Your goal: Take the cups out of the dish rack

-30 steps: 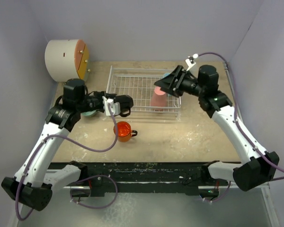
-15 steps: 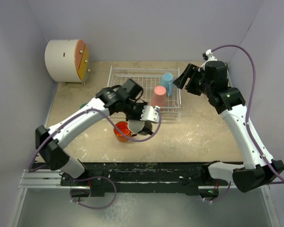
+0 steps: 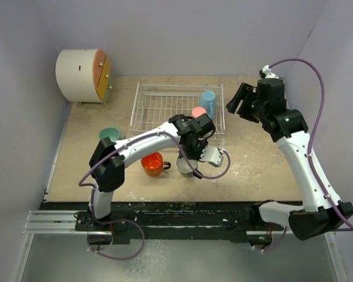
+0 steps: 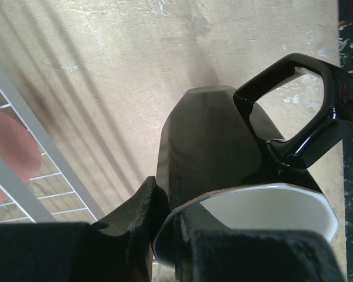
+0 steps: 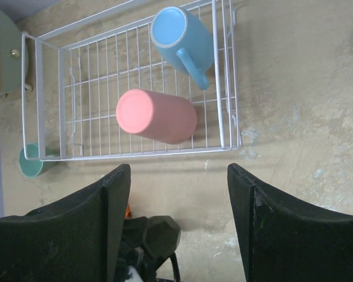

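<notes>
The cups are split, three out of the rack and two in it. Far left, the teal mug [image 3: 109,134] stands on the table [image 3: 253,170] just off the rack's near left corner. Next comes the orange mug [image 3: 153,163], upright in front of the rack. Just right of it, your left gripper [image 3: 189,160] is clamped on the rim of the black mug [image 4: 206,135], one finger [image 4: 135,217] outside the wall and the other inside the white interior, handle pointing away from the rack. You cannot tell whether the mug's base touches the table. Behind it, the rack [image 5: 226,88] holds the pink tumbler [image 5: 156,116] and the blue mug [image 5: 182,40] at its right end, both standing upside down and near each other. Your right gripper [image 5: 177,175] hangs wide apart and empty above the table, just off the rack's near right corner, well apart from both cups.
</notes>
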Available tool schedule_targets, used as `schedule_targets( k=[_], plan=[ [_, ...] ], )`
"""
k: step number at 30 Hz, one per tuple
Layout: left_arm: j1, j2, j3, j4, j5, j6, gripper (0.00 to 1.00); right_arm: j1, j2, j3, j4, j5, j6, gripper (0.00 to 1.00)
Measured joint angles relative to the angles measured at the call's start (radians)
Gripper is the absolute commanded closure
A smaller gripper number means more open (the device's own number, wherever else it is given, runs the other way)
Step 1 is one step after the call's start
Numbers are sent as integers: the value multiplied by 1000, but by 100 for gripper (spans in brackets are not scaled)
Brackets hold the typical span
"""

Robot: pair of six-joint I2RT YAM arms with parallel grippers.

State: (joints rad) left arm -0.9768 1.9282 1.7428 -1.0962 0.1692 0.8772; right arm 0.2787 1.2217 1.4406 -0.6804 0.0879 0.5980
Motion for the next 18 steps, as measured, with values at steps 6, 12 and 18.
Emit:
schedule_targets(
  k=[6,12,18],
  plan=[
    [3,75,30,-18,-21,-3,100,-4,3,0,1,-1,0,31],
    [3,112,35,-70,-17,-2,100,-5,37,0,10,-5,0,30],
    [7,156,60,-126,-16,1,100,-5,84,0,24,-26,0,29]
  ],
)
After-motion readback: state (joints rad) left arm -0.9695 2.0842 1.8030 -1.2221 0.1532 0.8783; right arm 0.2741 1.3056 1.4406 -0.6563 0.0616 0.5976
